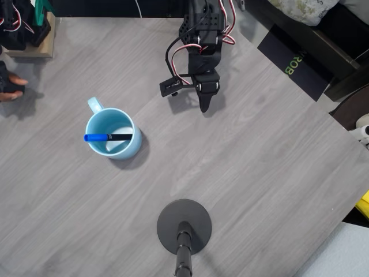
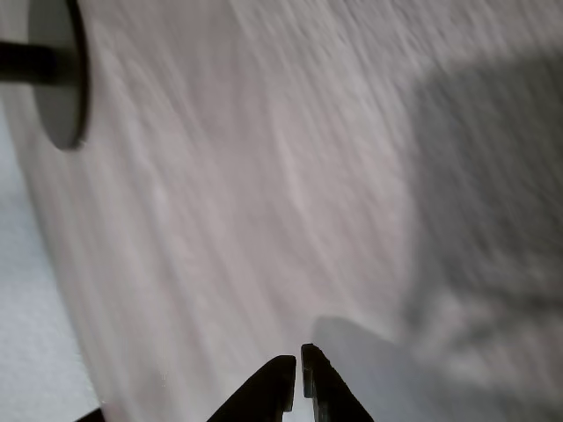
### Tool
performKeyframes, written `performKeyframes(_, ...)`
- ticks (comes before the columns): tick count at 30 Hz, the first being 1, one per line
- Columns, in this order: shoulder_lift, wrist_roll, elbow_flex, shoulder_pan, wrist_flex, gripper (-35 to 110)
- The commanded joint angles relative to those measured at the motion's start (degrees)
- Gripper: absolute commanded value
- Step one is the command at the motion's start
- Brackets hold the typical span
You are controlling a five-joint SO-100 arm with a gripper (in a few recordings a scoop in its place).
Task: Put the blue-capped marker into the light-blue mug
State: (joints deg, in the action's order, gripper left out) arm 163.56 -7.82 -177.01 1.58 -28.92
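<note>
You see a glossy ceramic-looking light-blue mug (image 1: 113,134) on a matt grey wood-grain table (image 1: 242,167). At six o'clock, the round stand base (image 1: 184,226) looks matt black. The gripper (image 2: 299,380) looks like dull black plastic.

In the overhead view, the mug (image 1: 113,134) stands on the table (image 1: 259,173), left of centre, its handle pointing to the upper left. The marker (image 1: 108,137) lies across the mug's opening, capped end at the left rim, other end at the right rim. The gripper (image 1: 205,105) hangs over the table to the upper right of the mug, well apart from it. The stand base (image 1: 184,225) sits near the lower edge, below the gripper.
</note>
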Motion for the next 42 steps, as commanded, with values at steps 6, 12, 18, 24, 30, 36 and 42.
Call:
performKeyframes(6,8.7,2.0,-0.8,1.2,-7.9,0)
performKeyframes(12,18.1,3.3,-1.1,0.5,-19.3,0)
performKeyframes(18,27.5,3.7,-1.1,0.7,-31.3,0)
performKeyframes(24,27.7,4.2,-1.2,0.8,-37.8,0)
performKeyframes(30,27.7,4.7,-1.2,0.4,-41.0,0)
performKeyframes(36,27.7,4.8,-1.2,0.6,-41.0,0)
performKeyframes(42,27.7,4.8,-1.2,0.6,-41.0,0)
